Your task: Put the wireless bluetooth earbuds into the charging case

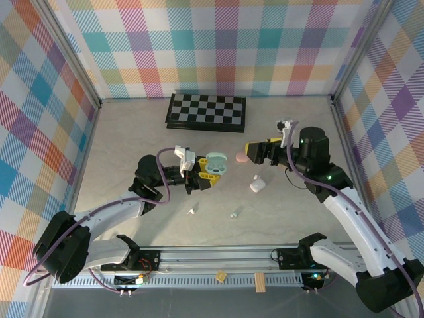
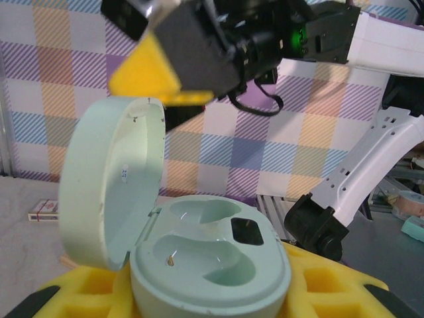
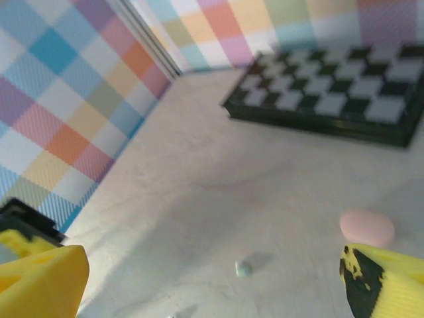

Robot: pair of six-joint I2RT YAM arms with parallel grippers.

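Top view, left pincer (image 1: pixel 209 171): pinching open mint-green pebble-shaped plastic charging case (image 1: pixel 216 161); right pincer (image 1: pixel 250 152) spread beside it
Top view, earbuds: tiny white stemmed plastic earbud (image 1: pixel 192 211), tiny greenish earbud (image 1: pixel 234 213); both on beige desk (image 1: pixel 126 146), outside case
Left wrist view, case: lid up; sockets empty
Right wrist view, right pincer: yellow fingers (image 3: pixel 40 281) wide apart

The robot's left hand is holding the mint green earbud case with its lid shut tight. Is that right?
Not quite. The left gripper does hold the mint green earbud case, but its lid is flipped open, not shut tight. The left wrist view shows the lid standing up beside the two earbud slots.
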